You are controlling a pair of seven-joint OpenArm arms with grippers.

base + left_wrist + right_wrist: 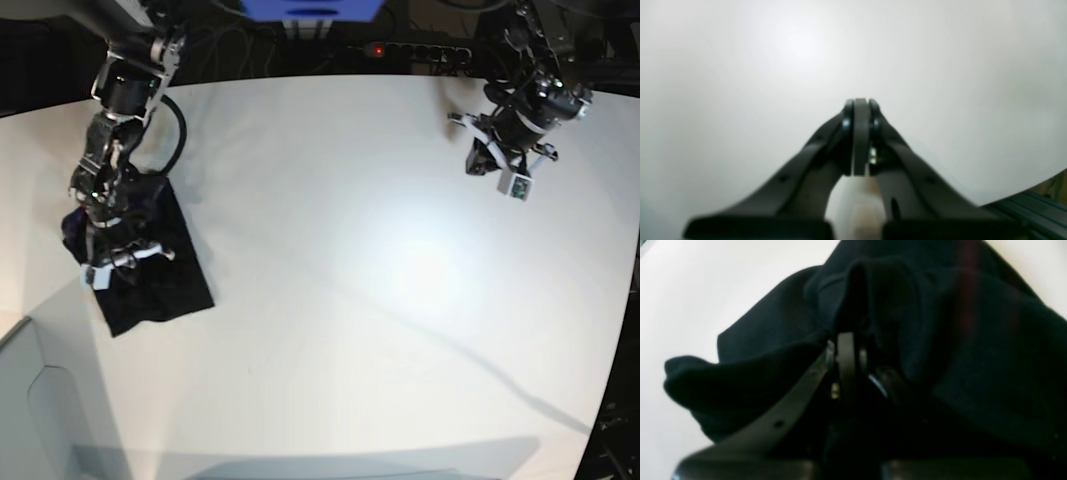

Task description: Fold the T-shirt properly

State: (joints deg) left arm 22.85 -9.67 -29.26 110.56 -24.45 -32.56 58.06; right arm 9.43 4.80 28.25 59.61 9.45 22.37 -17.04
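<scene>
Black T-shirt (pixel 150 270) lies bunched on the white desk (pixel 360 280), at the left side of the base view and close to the desk's left edge. Its cloth is not flat: in the right wrist view the T-shirt (pixel 957 350) shows thick folds and a rounded roll of fabric that sticks out to the left over the pale surface. A faint reddish streak crosses the cloth near the top of that view, too blurred to tell what it is. In the base view the lower edge of the shirt runs at a slant and ends in a corner that points to the bottom left.

To the right of the shirt the desk is one wide bare white area that reaches to the far edge and the right edge. Cables and dark equipment stand behind the far edge.

Right claw (pixel 846 340) is down in the middle of the shirt, pressed together, with black fabric standing up right at its tip and around it; it seems to pinch a fold, though the dark picture hides the exact contact. Left claw (pixel 860 106) is pressed together too, holds nothing, and hangs over bare white desk near the far right corner, well apart from the shirt.
</scene>
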